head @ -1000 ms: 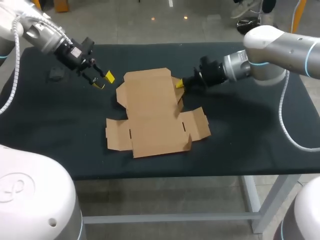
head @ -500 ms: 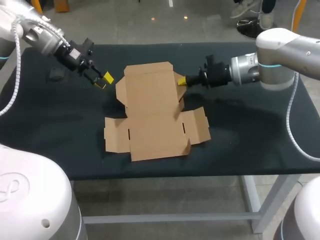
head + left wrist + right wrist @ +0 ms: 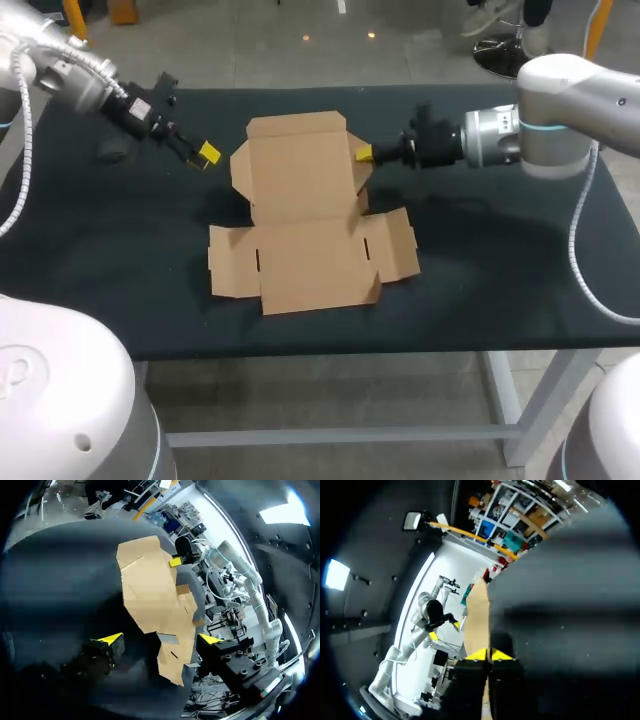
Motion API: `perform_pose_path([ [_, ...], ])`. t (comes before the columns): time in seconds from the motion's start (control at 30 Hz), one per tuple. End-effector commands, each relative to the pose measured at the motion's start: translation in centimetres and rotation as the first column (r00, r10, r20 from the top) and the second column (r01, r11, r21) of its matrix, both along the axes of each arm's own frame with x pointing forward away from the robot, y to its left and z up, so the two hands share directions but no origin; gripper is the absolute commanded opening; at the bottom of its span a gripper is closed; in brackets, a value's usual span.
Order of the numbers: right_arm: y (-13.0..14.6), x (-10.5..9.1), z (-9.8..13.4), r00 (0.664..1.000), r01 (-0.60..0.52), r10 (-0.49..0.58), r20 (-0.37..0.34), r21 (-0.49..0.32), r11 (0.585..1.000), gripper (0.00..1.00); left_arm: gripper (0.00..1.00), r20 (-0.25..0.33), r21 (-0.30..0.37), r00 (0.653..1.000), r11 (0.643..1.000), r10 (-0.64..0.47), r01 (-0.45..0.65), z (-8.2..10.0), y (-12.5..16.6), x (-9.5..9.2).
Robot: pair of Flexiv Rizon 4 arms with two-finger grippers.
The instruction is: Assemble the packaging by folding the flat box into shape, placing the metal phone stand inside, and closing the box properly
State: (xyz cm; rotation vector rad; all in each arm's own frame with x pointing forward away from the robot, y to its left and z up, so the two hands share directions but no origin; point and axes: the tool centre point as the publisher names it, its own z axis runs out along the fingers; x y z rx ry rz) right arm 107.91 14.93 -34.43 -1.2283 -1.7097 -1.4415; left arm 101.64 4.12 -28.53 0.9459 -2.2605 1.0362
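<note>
Because the flat box (image 3: pixel 305 230), lying on the table (image 3: pixel 480 260), is light, bendy cardboard, we judge it best held at a flap's edge, where our right gripper (image 3: pixel 363 154) is pinched closed on it, while our left gripper (image 3: pixel 205 152) hangs open near its other side.

You have a worktop (image 3: pixel 480 260) covered in matt black, running almost the full width of the head view. It stands on pale grey metal legs (image 3: pixel 503 400) joined by a crossbar (image 3: pixel 330 436) below its front edge, and soft shadows lie across its surface
</note>
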Motion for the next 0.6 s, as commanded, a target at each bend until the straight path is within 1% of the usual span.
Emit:
perform_pose_path([
  [0.03, -0.7, -0.9, 1.3, 0.999, 0.019, -0.020, 0.049, 0.017, 1.000, 0.00, 1.00, 0.080, -0.053, 0.996, 0.998, 0.046, -0.042, 0.6, 1.3, -0.6],
  [0.13, -0.8, -1.1, 2.3, 0.995, 0.024, -0.028, 0.095, 0.038, 0.999, 0.00, 1.00, 0.134, -0.086, 0.990, 0.995, 0.052, -0.041, 0.9, 1.4, 0.0],
  [0.2, -0.8, -1.2, 2.8, 0.992, 0.034, -0.039, 0.118, 0.041, 0.999, 0.00, 1.00, 0.188, -0.105, 0.981, 0.994, 0.052, -0.032, 1.2, 0.9, 0.6],
  [0.3, -0.7, -1.3, 3.4, 0.988, 0.033, -0.042, 0.147, 0.064, 0.997, 0.00, 1.00, 0.238, -0.129, 0.970, 0.991, 0.052, -0.022, 1.5, 0.1, 1.6],
  [0.4, -0.7, -1.4, 4.0, 0.982, 0.038, -0.053, 0.179, 0.087, 0.995, 0.00, 1.00, 0.276, -0.155, 0.960, 0.988, 0.045, -0.002, 1.6, -0.6, 2.7],
  [0.6, -0.7, -1.5, 4.9, 0.971, 0.048, -0.074, 0.226, 0.118, 0.992, 0.00, 1.00, 0.322, -0.179, 0.946, 0.984, 0.040, 0.020, 1.2, -2.2, 4.1],
])
